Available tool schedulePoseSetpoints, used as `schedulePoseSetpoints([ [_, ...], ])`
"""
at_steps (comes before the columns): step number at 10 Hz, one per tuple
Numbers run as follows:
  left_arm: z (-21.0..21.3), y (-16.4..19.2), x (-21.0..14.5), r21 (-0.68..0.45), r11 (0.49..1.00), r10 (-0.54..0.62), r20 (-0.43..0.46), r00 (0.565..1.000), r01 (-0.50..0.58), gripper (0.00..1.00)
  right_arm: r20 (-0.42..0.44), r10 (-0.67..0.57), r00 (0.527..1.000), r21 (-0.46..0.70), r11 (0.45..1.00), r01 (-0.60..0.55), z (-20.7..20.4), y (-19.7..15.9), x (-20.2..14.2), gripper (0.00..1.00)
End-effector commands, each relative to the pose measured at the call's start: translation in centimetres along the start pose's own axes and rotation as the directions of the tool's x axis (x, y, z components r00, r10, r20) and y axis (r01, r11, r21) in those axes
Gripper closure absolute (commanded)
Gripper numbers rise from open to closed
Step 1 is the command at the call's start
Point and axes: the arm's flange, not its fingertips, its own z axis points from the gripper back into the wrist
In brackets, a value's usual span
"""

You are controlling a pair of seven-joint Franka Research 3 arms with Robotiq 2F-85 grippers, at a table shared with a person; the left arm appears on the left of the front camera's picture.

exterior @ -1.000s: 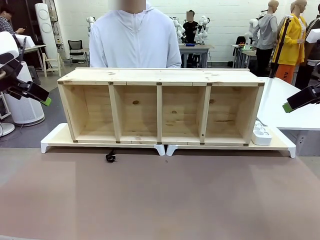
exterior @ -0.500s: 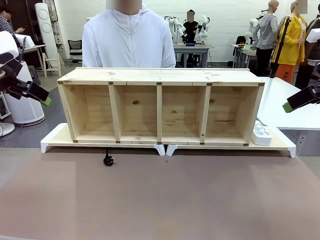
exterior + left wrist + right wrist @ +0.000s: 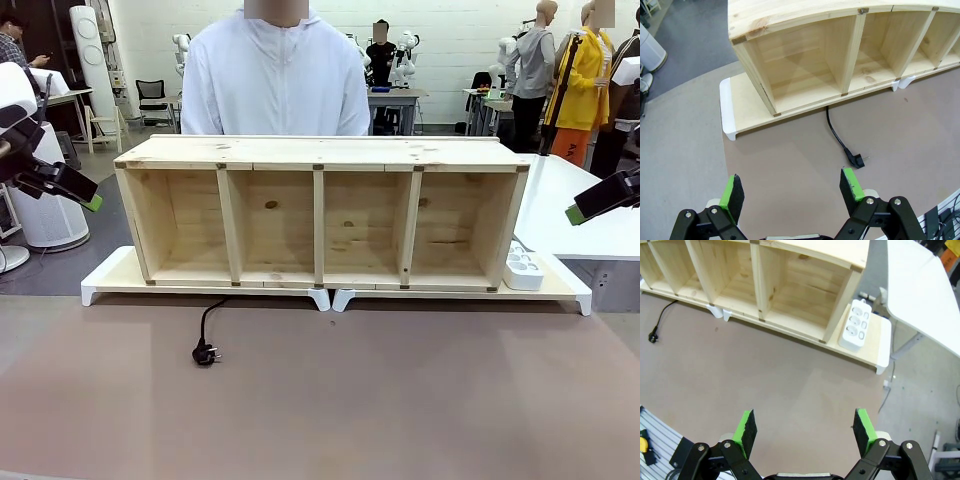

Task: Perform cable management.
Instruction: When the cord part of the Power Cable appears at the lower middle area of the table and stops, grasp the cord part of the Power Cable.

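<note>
The cable point(image 3: 207, 330) is a thin black cord that comes out from under the wooden shelf point(image 3: 320, 152) and curves onto the brown table, ending in a small black plug point(image 3: 204, 354). The left wrist view looks down on the cable point(image 3: 835, 131) with its plug point(image 3: 857, 160) just beyond one pad. My left gripper point(image 3: 792, 187) hangs open above the table, well to the left point(image 3: 92, 202). My right gripper point(image 3: 805, 427) is open too, held high at the right point(image 3: 575, 213). From the right wrist the cable point(image 3: 662, 317) is small and far off at the picture's left edge.
The shelf has four open compartments and stands on two white risers point(image 3: 110, 280). A white power strip point(image 3: 522, 268) lies on the right riser beside the shelf point(image 3: 855, 325). A person in a white jacket point(image 3: 275, 80) stands behind the shelf. A white table point(image 3: 580, 200) adjoins at the right.
The plug has slid out from under the shelf toward the table's front, with more cord showing. The person behind has shifted sideways. Both arms stayed still.
</note>
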Motion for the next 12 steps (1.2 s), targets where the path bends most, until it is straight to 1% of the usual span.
schedulePoseSetpoints([
  [1, -0.24, 0.12, 0.18, 0.0, 1.0, 0.005, 0.01, 1.0, -0.005, 0.0, 0.005, 0.0, 1.0, -0.002, 1.0, 0.0, -0.21, -0.18, 0.14, 0.0],
  [12, -0.24, 0.12, 0.18, 0.0, 1.0, 0.005, 0.01, 1.0, -0.005, 0.0, 0.005, 0.0, 1.0, -0.002, 1.0, 0.0, -0.21, -0.18, 0.14, 0.0],
])
